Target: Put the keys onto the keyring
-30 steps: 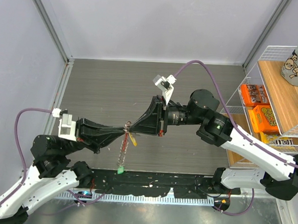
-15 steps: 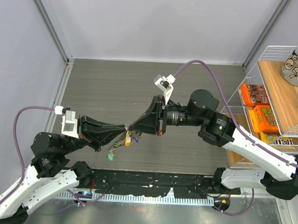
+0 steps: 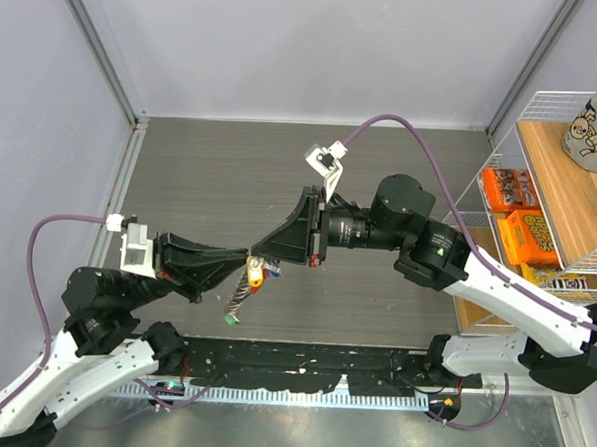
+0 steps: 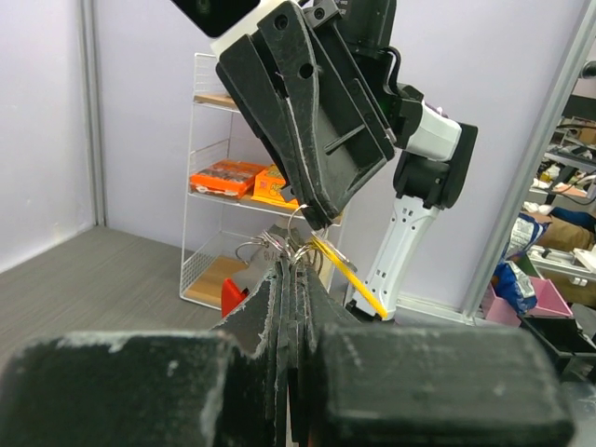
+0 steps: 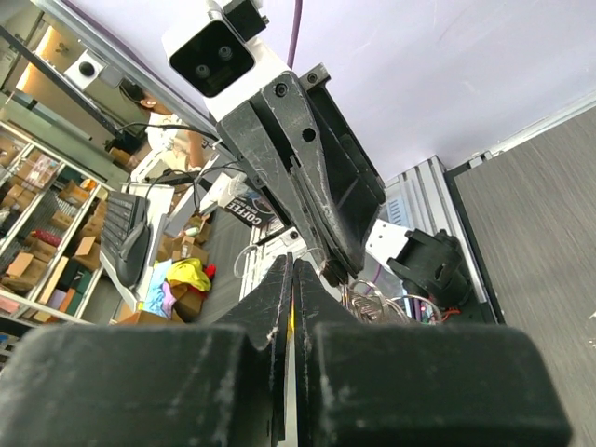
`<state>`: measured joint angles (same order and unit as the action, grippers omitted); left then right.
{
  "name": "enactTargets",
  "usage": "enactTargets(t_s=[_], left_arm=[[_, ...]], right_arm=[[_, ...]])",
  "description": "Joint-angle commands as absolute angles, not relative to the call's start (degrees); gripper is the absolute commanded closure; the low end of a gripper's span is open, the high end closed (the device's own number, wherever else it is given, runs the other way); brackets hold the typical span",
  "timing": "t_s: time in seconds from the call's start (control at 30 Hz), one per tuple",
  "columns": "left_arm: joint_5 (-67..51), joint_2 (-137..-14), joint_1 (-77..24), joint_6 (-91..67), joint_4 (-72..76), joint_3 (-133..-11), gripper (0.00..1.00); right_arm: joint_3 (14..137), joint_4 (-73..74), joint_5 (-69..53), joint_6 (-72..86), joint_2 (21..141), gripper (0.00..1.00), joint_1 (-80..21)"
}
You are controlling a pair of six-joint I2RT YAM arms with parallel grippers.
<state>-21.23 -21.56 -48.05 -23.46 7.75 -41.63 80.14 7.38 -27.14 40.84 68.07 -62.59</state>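
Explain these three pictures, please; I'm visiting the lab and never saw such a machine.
Two robot arms are bolted to a grey table. The wide picture looks down from above; the other two come from a camera on each wrist. The left tool and right tool meet tip to tip in the air, both shut. The left pinches the keyring, whose chain dangles below; the right seems to pinch one of the keys, yellow-tagged. A wire shelf stands at the right.

Illumination bright, even, diffuse from overhead; shadows faint. Left wrist view: left gripper defocused at 6 o'clock.
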Motion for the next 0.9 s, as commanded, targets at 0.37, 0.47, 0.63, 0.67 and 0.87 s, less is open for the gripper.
enactTargets(t_s=[0.37, 0.47, 0.63, 0.67, 0.87], left_arm=[[-16.87, -22.59, -48.25, -21.27, 20.55, -35.6, 1.0], [-18.28, -22.5, -48.25, -22.76, 25.38, -32.36, 1.0], [-19.95, -22.76, -48.34, -26.36, 33.3, -27.17, 1.0], [-20.04, -22.59, -48.34, -26.89, 34.96, -26.2, 1.0], [-18.55, -20.92, -48.34, -30.23, 41.83, -19.09, 1.0]], right_arm=[[90.44, 12.39, -14.61, 49.56, 73.83, 0.94, -66.45], [91.23, 13.0, -11.7, 51.15, 74.88, 0.94, -66.45], [96.92, 16.69, -5.2, 52.73, 78.48, 0.94, -66.45], [97.55, 18.09, -3.62, 52.82, 79.18, 0.94, -66.45], [98.0, 20.74, 4.3, 54.14, 80.51, 0.94, -65.66]])
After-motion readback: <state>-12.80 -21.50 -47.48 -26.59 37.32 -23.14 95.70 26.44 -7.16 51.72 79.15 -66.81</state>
